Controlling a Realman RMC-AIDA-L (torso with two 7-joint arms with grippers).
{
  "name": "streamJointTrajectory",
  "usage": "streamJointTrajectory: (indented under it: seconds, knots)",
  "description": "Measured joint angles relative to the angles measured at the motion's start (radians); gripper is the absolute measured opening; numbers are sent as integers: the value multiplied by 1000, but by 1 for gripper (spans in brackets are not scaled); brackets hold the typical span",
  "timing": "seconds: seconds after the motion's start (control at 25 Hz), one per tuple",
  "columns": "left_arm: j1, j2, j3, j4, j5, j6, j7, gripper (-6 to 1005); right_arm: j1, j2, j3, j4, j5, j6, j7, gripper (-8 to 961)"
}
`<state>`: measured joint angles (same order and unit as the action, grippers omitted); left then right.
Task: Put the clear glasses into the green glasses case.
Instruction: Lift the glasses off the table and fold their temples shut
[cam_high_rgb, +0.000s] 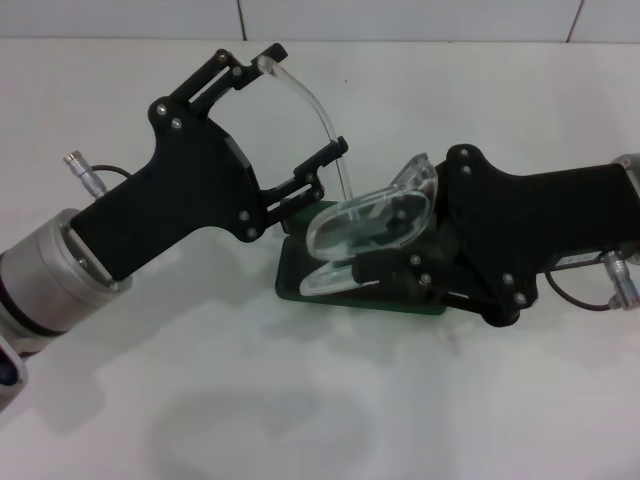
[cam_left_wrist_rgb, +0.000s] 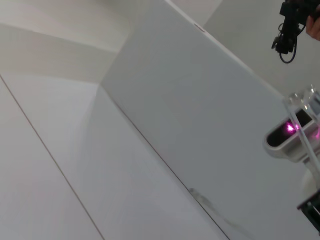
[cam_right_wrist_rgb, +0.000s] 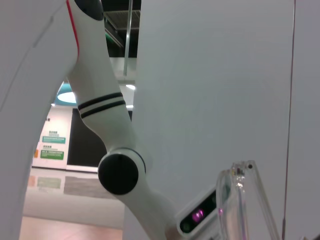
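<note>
Head view alone shows green glasses case (cam_high_rgb: 300, 282).

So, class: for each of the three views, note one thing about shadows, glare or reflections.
Head view: soft grey shadows fall on the white table beneath both arms, and the transparent plastic glasses catch pale highlights over the dark green case. Left wrist view: a magenta glare spot glows near the clear plastic. Right wrist view: a similar magenta glow.
</note>
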<state>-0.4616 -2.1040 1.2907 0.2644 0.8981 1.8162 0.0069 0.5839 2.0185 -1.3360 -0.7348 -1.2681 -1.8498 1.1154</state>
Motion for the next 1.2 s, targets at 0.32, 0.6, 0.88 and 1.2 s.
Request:
streamJointTrajectory:
  seconds: [0.32,0.6,0.88,1.2]
  knots:
    - [1,3,-4,-1,-8,14,3,722,0,-1,0,0,-39,37,1,117]
    - [1,4,-2,-1,-34,18,12,721,1,0,0,-4,-70,49,3,121]
    - [2,6,-1,0,-39,40,18,721,12,-1,-2,-4,-99,54,26,124]
    - [19,8,2,1,-32,68,43,722,15,-6,9,-15,-125,54,81,128]
